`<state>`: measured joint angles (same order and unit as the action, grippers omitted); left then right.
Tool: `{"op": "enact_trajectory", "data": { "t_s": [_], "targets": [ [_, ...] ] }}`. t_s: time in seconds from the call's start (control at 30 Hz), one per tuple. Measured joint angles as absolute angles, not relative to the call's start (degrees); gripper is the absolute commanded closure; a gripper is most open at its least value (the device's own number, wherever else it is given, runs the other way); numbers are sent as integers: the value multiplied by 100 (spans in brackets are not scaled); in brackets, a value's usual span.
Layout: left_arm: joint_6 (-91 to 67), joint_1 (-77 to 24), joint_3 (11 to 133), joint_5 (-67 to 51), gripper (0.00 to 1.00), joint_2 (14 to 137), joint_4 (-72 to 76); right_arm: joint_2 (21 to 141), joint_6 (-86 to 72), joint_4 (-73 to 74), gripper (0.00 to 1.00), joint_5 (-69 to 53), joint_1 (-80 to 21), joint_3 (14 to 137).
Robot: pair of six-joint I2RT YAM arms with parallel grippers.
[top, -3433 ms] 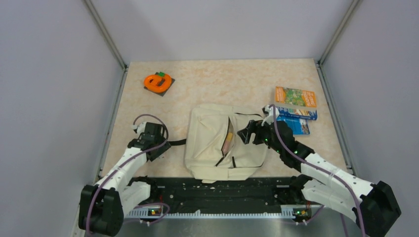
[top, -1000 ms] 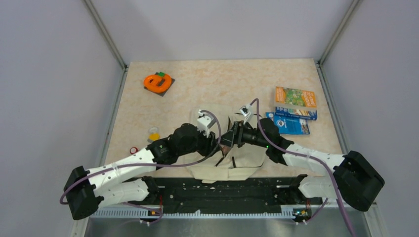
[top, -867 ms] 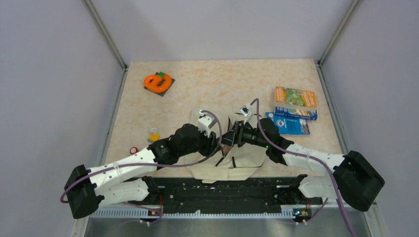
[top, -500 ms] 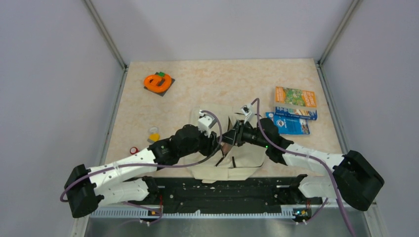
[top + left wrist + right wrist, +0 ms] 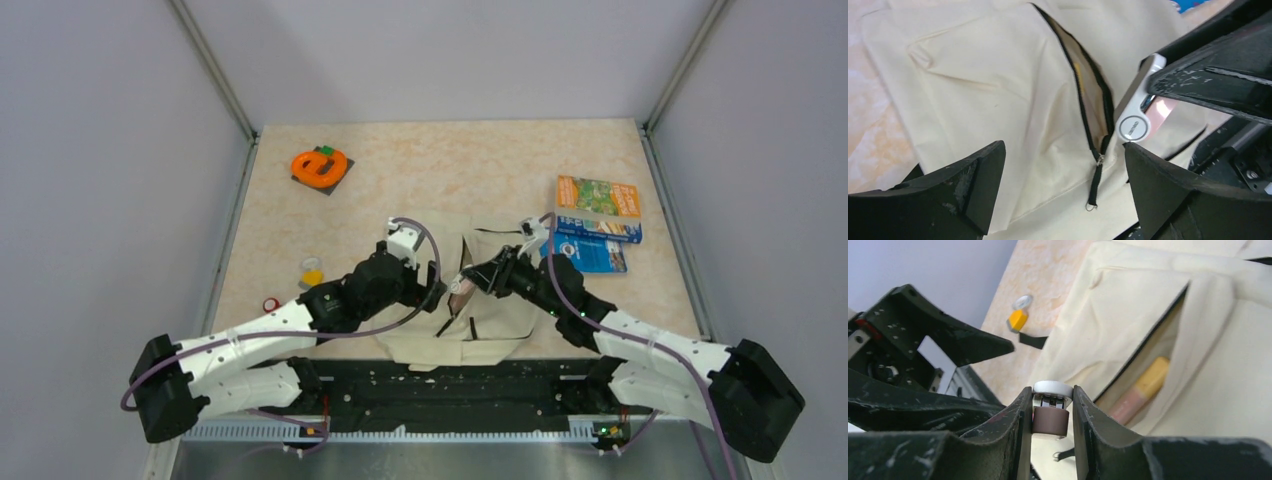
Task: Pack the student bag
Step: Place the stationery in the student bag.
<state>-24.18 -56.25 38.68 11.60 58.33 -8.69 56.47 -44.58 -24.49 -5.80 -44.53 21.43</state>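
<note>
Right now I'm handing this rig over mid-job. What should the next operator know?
Left gripper: open, empty, over the bag.
Right gripper: shut on a white item, beside the open zip.
Done: the bag lies flat mid-table, unzipped, with a pink-and-yellow stick inside.
Left: put the white item in. Probably also to pack: booklets on the right, orange piece far left, yellow piece and red ring on the left.

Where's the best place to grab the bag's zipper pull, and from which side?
Pinch the black pull tab below the slider, at the end of the student bag's opening. Come from above, across its width: it lies flat on the fabric.
</note>
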Motion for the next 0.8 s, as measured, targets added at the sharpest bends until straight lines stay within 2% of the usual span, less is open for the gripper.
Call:
{"op": "enact_trajectory", "data": {
  "t_s": [0.27,0.6,0.8],
  "targets": [
    [-2714,-5590,3868,1903,8,6012,-1317,5808,-4364,-2408,100,198,-4453,1656],
    [-2729,-5441,3868,1988,24,6683,-1297,6311,-4375,-2722,100,692,-4547,1651],
    [-2707,-5334,3868,1909,26,7146,-1092,6803,-4462,-3057,100,812,-4591,1651]
  ]
}}
